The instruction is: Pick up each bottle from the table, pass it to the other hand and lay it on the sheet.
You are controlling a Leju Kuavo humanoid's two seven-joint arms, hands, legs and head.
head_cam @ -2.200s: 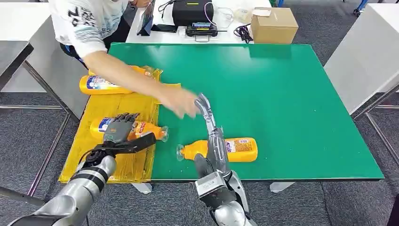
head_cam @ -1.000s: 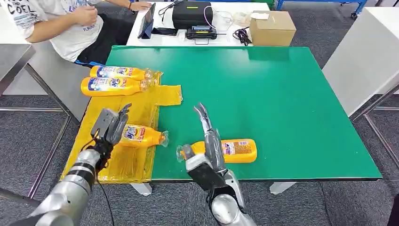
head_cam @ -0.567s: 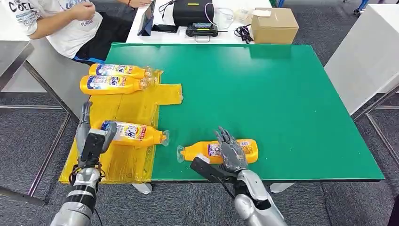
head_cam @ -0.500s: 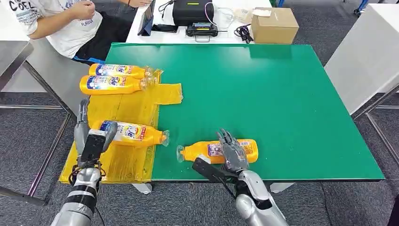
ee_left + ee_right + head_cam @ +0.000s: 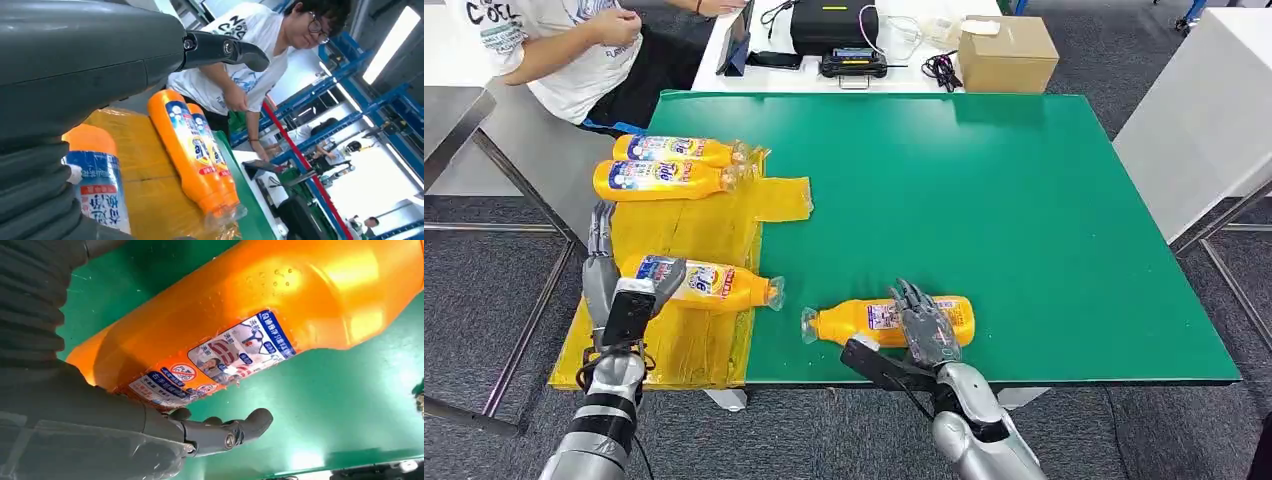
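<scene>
Legible text: "COEL" in dark capitals on the person's white T-shirt (image 5: 534, 40), far beyond the left hand (image 5: 614, 290). The bottle (image 5: 260, 330) under the right hand (image 5: 927, 330) bears a printed label; its small characters cannot be read.

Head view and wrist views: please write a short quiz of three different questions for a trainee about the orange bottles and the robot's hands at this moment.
1. How many orange plastic bottles lie on the yellow plastic sheet?
2. True or false: the right hand is over the orange plastic bottle on the green table.
3. The left hand is: A) gripping a bottle, B) open beside the nearest bottle on the sheet, C) on the cardboard box.

Key: 1. Three. 2. True. 3. B.
</scene>
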